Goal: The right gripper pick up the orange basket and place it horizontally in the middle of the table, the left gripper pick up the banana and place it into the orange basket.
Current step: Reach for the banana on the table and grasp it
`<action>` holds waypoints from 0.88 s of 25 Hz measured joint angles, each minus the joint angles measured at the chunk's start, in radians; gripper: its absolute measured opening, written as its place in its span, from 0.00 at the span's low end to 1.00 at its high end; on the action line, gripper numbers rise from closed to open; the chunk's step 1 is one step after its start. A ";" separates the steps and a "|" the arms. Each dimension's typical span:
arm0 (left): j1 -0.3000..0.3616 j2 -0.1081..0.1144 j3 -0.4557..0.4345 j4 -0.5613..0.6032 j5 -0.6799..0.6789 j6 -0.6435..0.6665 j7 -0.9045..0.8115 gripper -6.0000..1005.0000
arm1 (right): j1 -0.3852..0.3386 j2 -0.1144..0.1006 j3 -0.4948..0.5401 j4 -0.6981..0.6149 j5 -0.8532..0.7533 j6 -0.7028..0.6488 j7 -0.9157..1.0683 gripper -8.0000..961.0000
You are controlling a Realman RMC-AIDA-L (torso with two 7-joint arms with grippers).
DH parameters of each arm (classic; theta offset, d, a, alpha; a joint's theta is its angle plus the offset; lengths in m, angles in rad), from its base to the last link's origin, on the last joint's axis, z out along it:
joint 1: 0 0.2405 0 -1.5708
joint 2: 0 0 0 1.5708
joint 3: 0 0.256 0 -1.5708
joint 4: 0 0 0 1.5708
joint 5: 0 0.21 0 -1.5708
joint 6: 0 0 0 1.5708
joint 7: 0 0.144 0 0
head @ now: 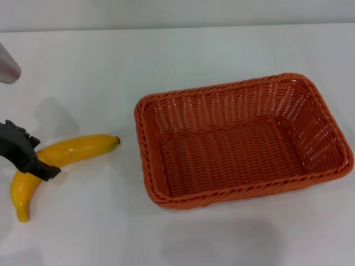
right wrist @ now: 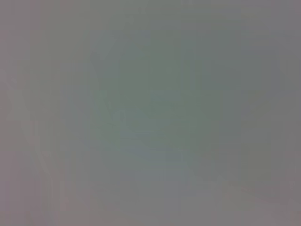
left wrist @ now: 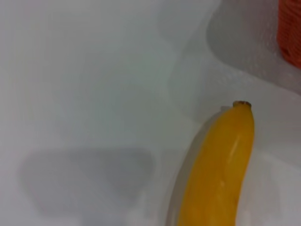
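Note:
The orange basket (head: 148,145) stands upright and empty on the white table (head: 83,61), right of centre in the head view, its long side across the view. The yellow banana (head: 77,148) lies on the table to the basket's left, dark tip toward the basket. My left gripper (head: 36,164) reaches in from the left edge and lies across the banana's middle bend. The left wrist view shows the banana (left wrist: 221,169) close up and a corner of the basket (left wrist: 290,28). The right gripper is out of view; its wrist view is plain grey.
A grey rounded piece of the left arm (head: 6,66) shows at the upper left edge. White table surface surrounds the basket on all sides.

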 joint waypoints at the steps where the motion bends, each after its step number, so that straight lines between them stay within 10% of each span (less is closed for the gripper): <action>1: 0.002 0.000 -0.001 0.006 0.000 0.003 0.001 0.87 | 0.000 -0.001 0.000 0.005 0.000 0.000 0.001 0.92; 15: 0.015 0.004 -0.008 0.076 -0.008 0.039 0.024 0.87 | -0.007 -0.010 0.000 0.016 0.001 -0.014 0.037 0.92; 22: 0.013 0.006 -0.008 0.102 -0.007 0.047 0.028 0.65 | -0.008 -0.007 0.000 0.016 -0.001 -0.020 0.042 0.92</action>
